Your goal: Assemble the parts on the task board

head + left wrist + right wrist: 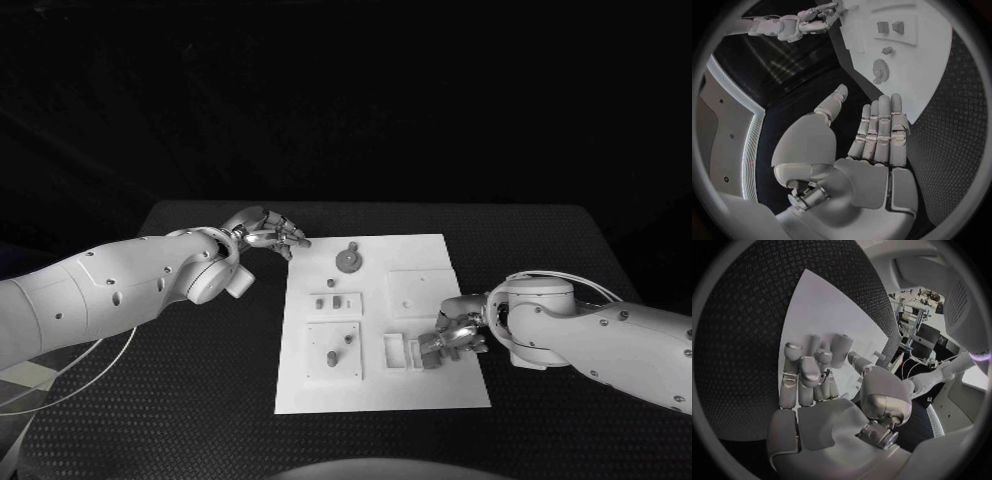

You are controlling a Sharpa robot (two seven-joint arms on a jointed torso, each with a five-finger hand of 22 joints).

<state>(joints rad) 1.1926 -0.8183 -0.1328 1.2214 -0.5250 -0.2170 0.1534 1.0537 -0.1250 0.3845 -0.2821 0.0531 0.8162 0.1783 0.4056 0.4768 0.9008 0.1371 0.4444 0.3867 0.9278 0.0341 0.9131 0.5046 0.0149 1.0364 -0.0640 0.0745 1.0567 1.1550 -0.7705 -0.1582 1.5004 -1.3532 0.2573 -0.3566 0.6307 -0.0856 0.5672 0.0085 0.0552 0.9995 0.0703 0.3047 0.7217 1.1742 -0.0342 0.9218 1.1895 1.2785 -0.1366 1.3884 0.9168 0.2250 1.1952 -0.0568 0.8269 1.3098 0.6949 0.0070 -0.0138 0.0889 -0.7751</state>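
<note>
The white task board (418,385) lies in the middle of the black table. A round grey part (349,260) sits near its far edge, and the same round part (879,67) appears in the left wrist view. Small grey parts (332,301) stand on an oblong plate, and two more parts (342,349) stand on the square plate nearer me. My left hand (268,232) hovers off the board's far left corner, fingers (879,125) straight and empty. My right hand (456,335) is over the board's right edge, its fingers (811,372) curled by a small grey part (424,352). Whether it grips that part is hidden.
White open trays stand on the board beside the right hand. A flat square plate (418,285) lies at the board's far right. Black table (188,400) shows on both sides of the board.
</note>
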